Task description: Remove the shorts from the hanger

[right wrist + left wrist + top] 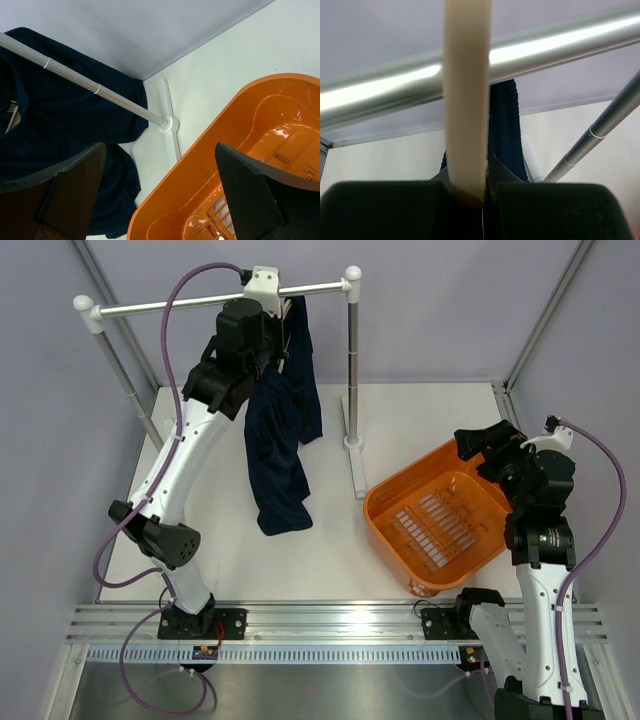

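Left jaws: closed on the hanger (467, 100), tan bar pinched between them.
Shorts (506, 125): just behind those jaws, hanging below the rail (560, 47).
Right jaws: wide apart, empty, above the basket (260, 95); shorts off to their left.
Overhead: shorts trail down from the clamped jaws toward the bench (420, 440).
Advice: steady the hanger; the open jaws should probably pinch a hanging leg and draw downward.

Two arms, left arm (185, 455) and right arm (548, 635): white shells on the long links, black housings at joints and wrists, elbow housing (165, 538) dotted with small vent holes. Purple cable (170, 330) looped along each arm. Black base plates (205, 625). Fingers (250, 192) matte black, blocky.
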Controlling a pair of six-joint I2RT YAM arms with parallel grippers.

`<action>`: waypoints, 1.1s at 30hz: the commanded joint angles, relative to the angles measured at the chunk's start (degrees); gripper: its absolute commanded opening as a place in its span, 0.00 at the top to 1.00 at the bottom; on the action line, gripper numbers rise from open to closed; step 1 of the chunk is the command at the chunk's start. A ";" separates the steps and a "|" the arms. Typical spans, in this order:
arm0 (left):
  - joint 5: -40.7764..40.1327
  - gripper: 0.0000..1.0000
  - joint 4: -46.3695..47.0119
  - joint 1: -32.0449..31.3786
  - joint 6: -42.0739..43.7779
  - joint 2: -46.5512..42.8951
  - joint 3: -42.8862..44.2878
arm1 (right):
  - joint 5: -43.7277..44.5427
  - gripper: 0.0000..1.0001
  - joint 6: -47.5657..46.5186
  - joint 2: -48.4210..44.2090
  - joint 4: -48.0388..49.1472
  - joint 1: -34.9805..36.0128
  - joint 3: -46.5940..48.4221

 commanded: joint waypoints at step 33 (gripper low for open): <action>19.54 1.00 -10.90 -8.57 -4.31 -33.72 -28.63 | -1.72 0.08 -5.13 17.66 9.96 35.53 11.27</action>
